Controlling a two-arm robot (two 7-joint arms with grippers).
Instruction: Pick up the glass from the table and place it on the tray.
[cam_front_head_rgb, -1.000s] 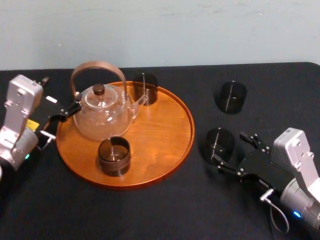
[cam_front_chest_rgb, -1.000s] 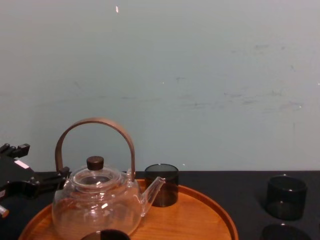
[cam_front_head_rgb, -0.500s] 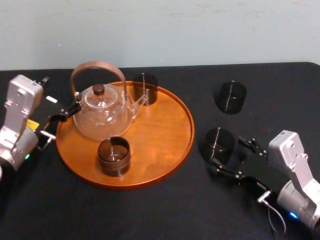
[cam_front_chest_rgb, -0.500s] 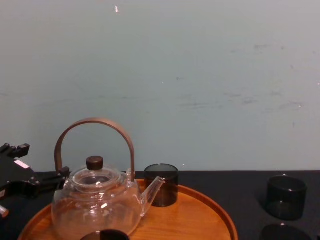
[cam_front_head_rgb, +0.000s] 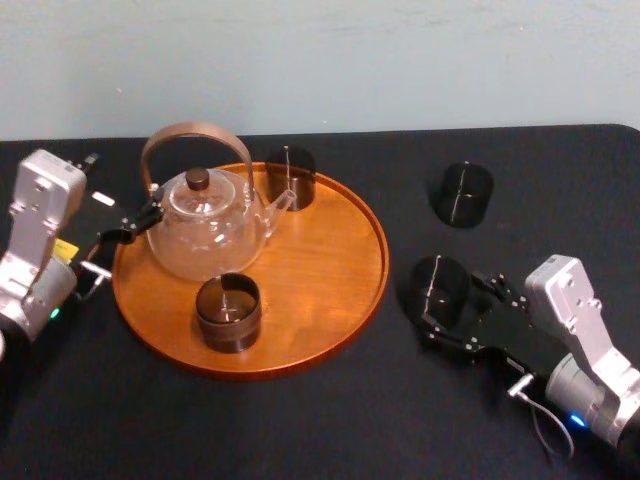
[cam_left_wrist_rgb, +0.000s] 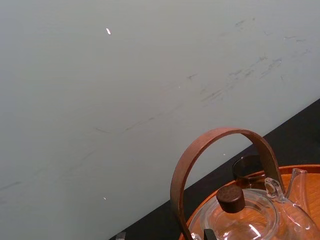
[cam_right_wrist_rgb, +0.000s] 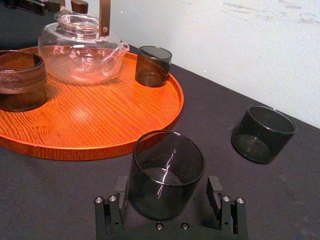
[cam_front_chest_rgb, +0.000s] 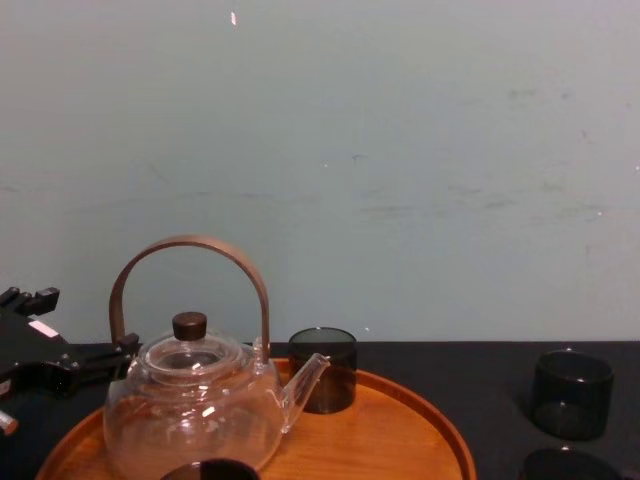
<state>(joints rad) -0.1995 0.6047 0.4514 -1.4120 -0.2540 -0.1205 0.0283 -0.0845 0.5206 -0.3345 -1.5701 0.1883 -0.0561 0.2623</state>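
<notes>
On black table, glass stands between right tool's parted jaws.

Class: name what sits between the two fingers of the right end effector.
A dark glass stands between the open right end effector's fingers, seen in the right wrist view.

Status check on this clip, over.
Right hand open, straddling near glass on table. Left hand parked by tray. Teapot, two glasses on tray; bare wood on near glass's side.
</notes>
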